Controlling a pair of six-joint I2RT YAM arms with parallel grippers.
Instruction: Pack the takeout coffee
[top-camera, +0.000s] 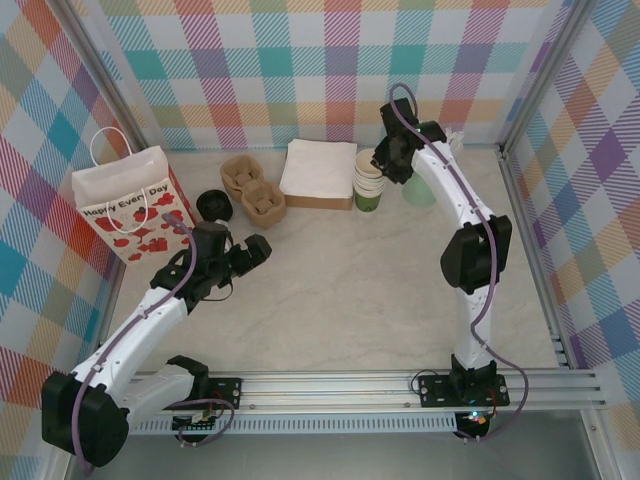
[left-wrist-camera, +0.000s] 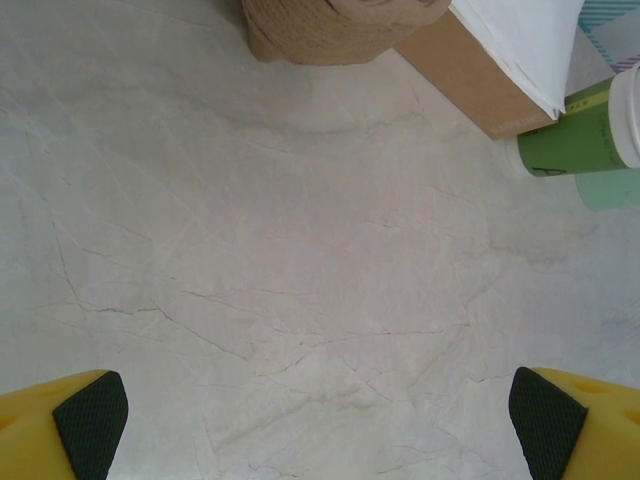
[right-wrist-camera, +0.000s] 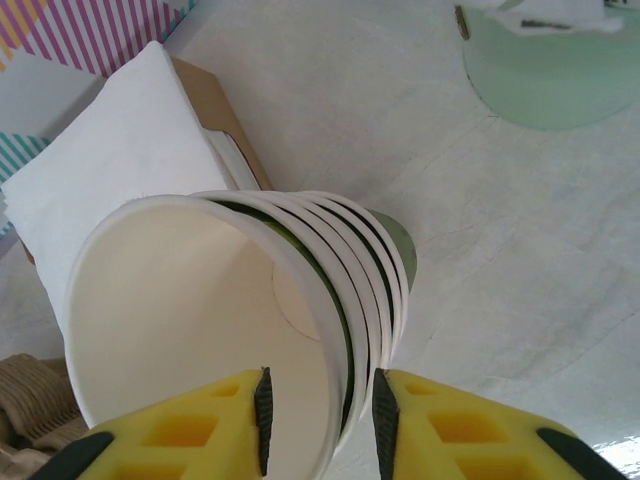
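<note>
Seeing the right jaws straddle the rim of the top cup (right-wrist-camera: 190, 300) of the cup stack (top-camera: 368, 182) at the back of the bench (top-camera: 340, 290): one pad (right-wrist-camera: 263, 420) inside the mouth, the other outside the nested rims. Makes sense as a pinch on a thin paper wall, likely the only way to peel one cup off without dragging the whole stack. Standing narrow, but with a sliver of white showing beside the inner pad, so can't tell whether actually gripping. Reads as the pick step, early in the task. Have the left jaws fully released, black meshed pads (left-wrist-camera: 90, 420) spread wide over bare marbled bench, holding nothing, waiting near the paper bag (top-camera: 130, 205), probably to help there. Materials: tapered paper cups, dark green outside, cream inside, rolled rims nested tight, so expect friction between cups and a risk of lifting two. Nearby: moulded pulp carrier (top-camera: 252, 188), white napkins (top-camera: 318, 165) on a cardboard box, black round lid (top-camera: 212, 206), pale green holder (right-wrist-camera: 550, 80).
</note>
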